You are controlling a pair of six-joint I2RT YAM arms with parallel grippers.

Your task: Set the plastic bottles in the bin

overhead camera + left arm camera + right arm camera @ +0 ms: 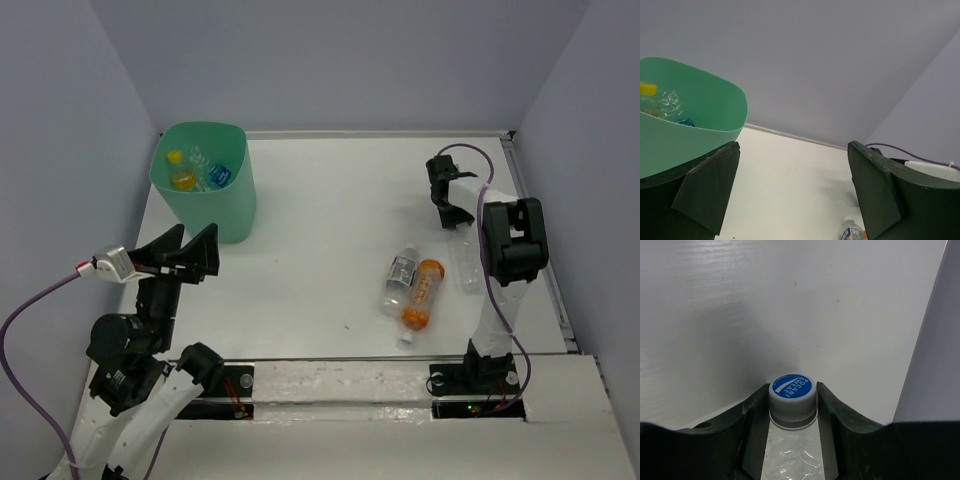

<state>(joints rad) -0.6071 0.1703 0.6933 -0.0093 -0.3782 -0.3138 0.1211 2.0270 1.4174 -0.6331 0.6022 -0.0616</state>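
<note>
**Item: right claw** (pixel 792 386). Condition: clenched on a clear plastic bottle with a blue printed cap (pixel 791 452). The fingers lay tight against both sides of the neck, and the body ran back between them toward the wrist. Location: right side of the white table (pixel 320 210), well apart from the bin.

**Item: left claw** (pixel 188 248). Condition: spread wide and holding nothing, just beside the mint-green tapered plastic bin (pixel 228 215).

**Item: bin contents.** Several small clear bottles (pixel 195 170), one yellow-capped and one blue-labelled.

**Item: outstanding.** A clear bottle with a pale label (pixel 400 282) and an orange-labelled bottle (pixel 424 292) lay touching, side by side, near the right arm's base.

**Hazards, as I judged them:**
- The hold sat at the slim neck, so the smooth plastic might have slid out in transit.
- The bin stood at the far left, a long reach for this arm, so an early release would have struck the rim or missed.
- A low sweep could have sent the two lying bottles rolling.
- The light bin might have tipped if either arm knocked it.
</note>
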